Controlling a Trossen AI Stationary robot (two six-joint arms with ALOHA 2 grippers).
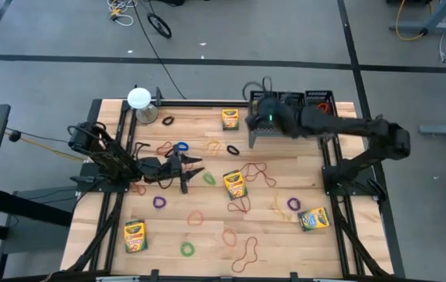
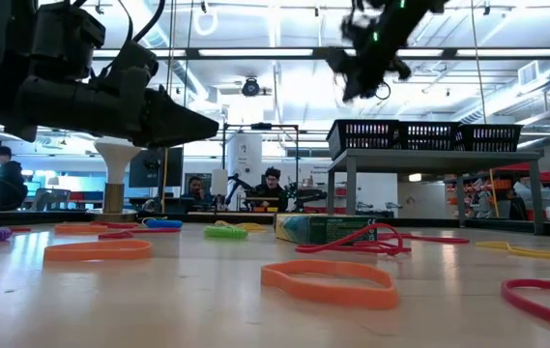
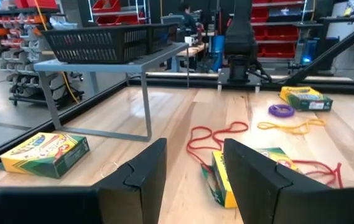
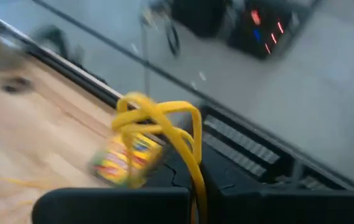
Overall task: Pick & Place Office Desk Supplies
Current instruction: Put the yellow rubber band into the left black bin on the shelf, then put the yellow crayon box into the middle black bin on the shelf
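Note:
My left gripper (image 1: 189, 171) hovers open low over the left-middle of the table; in the left wrist view its fingers (image 3: 140, 179) frame a yellow-and-green crayon box (image 3: 221, 182) draped in a red rubber band (image 3: 217, 134). That box (image 1: 235, 184) lies mid-table. My right gripper (image 1: 255, 124) is raised at the back by the black mesh rack (image 1: 305, 100), shut on a yellow rubber band (image 4: 164, 124). Other crayon boxes lie at the back (image 1: 230, 119), front left (image 1: 134, 235) and front right (image 1: 313, 219). Loose bands in several colours are scattered over the wood.
The rack stands on grey legs at the back right corner (image 3: 102, 40). A white round-topped object (image 1: 139, 98) sits at the back left. People sit at desks in the room beyond the table (image 2: 273, 184). Orange bands (image 2: 328, 282) lie near the front edge.

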